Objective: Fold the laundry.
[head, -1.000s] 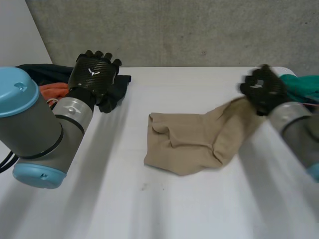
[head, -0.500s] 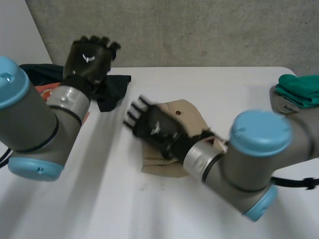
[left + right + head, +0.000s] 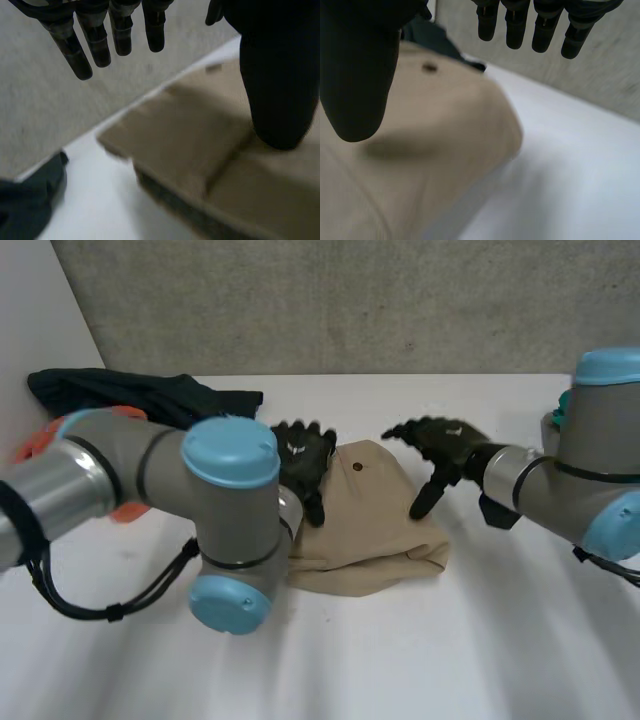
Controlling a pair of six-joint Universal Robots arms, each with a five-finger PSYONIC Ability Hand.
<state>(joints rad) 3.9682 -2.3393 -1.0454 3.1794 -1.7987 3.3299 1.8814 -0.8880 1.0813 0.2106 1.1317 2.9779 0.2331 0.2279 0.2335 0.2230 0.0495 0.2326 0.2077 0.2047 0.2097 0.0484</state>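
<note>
Lying folded over on the table point(image 3: 420, 660), the tan cloth point(image 3: 370, 515) is sitting between the hands. The left hand point(image 3: 303, 455) is hovering at its left edge and the right hand point(image 3: 440, 445) over its right side, both spread open, gripping nothing. Squaring the edges before pressing is looking wise to me.

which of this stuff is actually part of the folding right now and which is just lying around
In the job:
- tan cloth, folded, mid-table
- left hand and right hand, both open, over the cloth's far part

Lying about:
- dark garment and orange cloth, on the robot's left side of the white table, untouched; probably laundry waiting its turn
</note>
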